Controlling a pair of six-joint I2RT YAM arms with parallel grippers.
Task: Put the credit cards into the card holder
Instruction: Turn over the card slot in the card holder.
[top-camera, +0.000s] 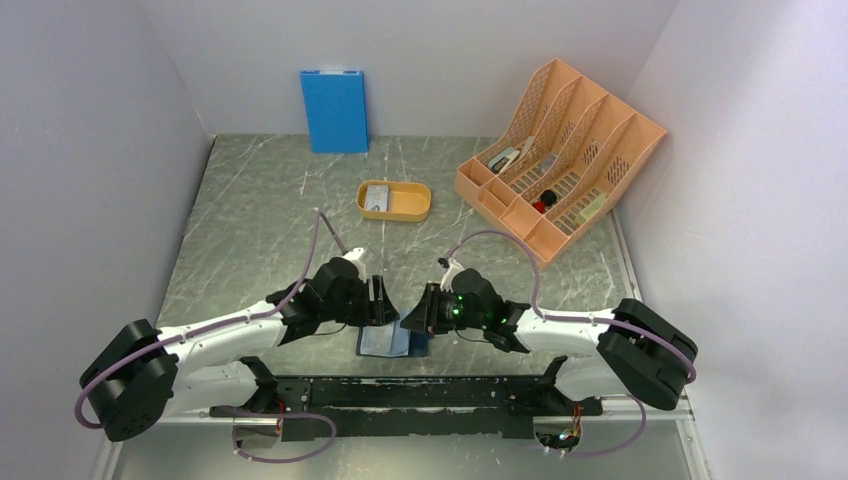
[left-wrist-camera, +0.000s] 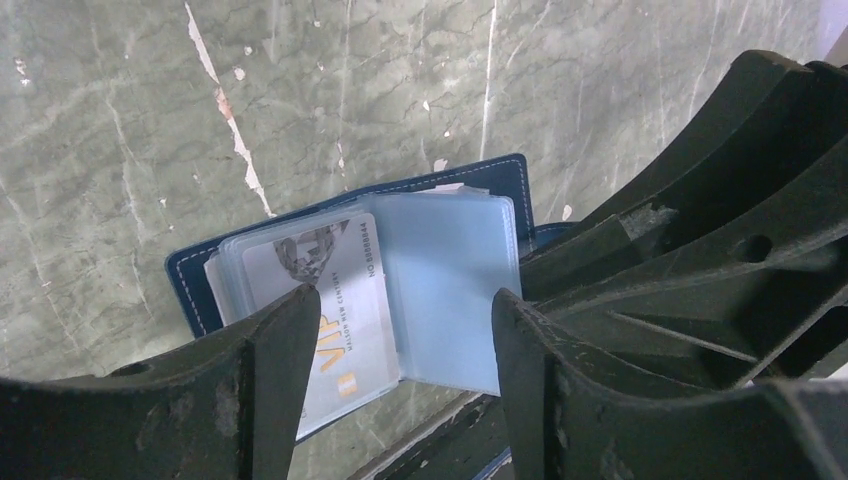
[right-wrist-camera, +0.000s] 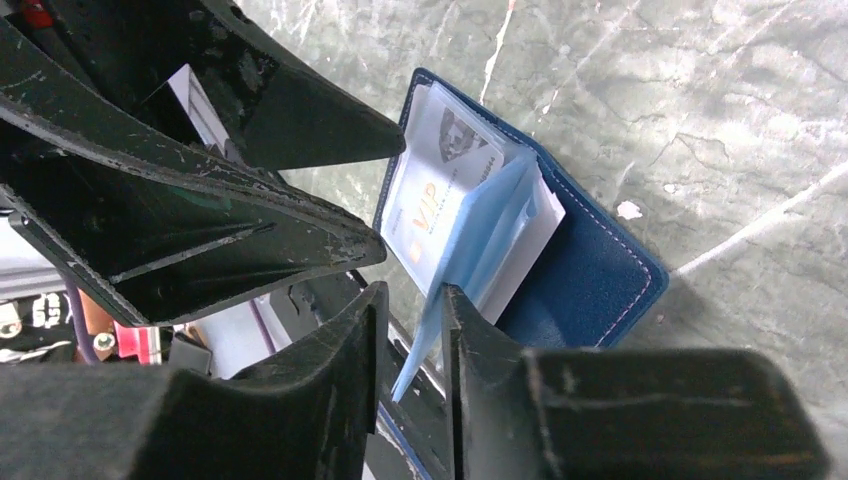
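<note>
The navy card holder (top-camera: 385, 342) lies open near the table's front edge, between both grippers. In the left wrist view its cover (left-wrist-camera: 195, 290) shows under pale clear pockets (left-wrist-camera: 450, 285), and a grey credit card (left-wrist-camera: 345, 300) printed "VIP" sits in the pockets. My left gripper (left-wrist-camera: 400, 335) hangs open above the holder with nothing between its fingers. My right gripper (right-wrist-camera: 412, 310) has its jaws a little apart, and one clear pocket leaf (right-wrist-camera: 470, 260) stands between them, resting against one finger. Another grey card (top-camera: 377, 197) lies in the orange tray (top-camera: 412, 205).
A bright blue flat panel (top-camera: 334, 110) leans on the back wall. An orange file organizer (top-camera: 560, 150) with small items stands at the back right. The two grippers (top-camera: 378, 300) (top-camera: 425, 315) are close together, almost touching.
</note>
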